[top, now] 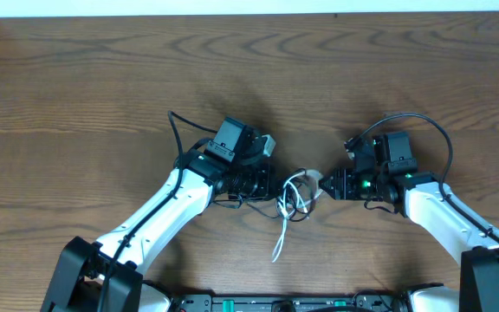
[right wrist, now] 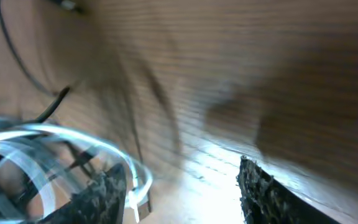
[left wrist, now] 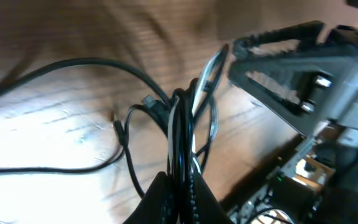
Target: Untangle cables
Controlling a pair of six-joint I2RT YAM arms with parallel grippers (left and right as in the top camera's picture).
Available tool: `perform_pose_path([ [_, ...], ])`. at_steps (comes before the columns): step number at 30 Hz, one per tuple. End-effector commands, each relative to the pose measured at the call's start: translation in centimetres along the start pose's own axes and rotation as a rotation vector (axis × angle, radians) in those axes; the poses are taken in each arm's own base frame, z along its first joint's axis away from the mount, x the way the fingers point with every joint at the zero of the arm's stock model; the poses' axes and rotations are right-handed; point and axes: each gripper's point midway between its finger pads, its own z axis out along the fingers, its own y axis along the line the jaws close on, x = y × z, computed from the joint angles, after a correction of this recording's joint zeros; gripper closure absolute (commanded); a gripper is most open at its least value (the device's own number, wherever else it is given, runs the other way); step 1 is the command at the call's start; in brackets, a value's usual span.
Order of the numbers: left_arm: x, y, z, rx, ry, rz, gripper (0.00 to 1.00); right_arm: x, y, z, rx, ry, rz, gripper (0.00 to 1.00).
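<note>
The white cable lies in loose loops at centre-front of the table, btwn the two grippers, w/ one tail running toward the near edge. The black cable is bunched w/ it on the left side. Its strands rise from the left gripper, which is clamped tight on it; a pale strand runs alongside, can't tell if that's pinched too. More of the black cable loops flat over the wood, its small plug end lying on the table. The right gripper sits just beside the white loops, jaws apart w/ bare wood showing btwn them; one white loop crosses over a finger. Any print on the arms is too blurred to read.
</note>
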Motion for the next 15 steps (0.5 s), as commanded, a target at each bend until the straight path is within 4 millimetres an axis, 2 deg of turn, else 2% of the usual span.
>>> perform_pose_path([
  [1,-0.4,0.9,-0.3,-0.046,-0.029,0.023,0.93,-2.2,3.8,-1.4,-0.161,-0.043,-0.159,0.45],
  [6,-0.3,0.7,-0.2,-0.038,-0.021,0.087,0.92,-2.4,6.6,-2.9,-0.285,-0.073,-0.331,0.45],
  [10,1.2,-1.9,-0.4,0.122,0.051,0.245,0.93,-1.3,7.9,-3.4,-0.369,-0.062,-0.464,0.46],
  [15,2.5,-4.0,-0.9,0.266,0.097,0.338,0.93,0.4,8.4,-3.7,-0.420,-0.029,-0.561,0.44],
])
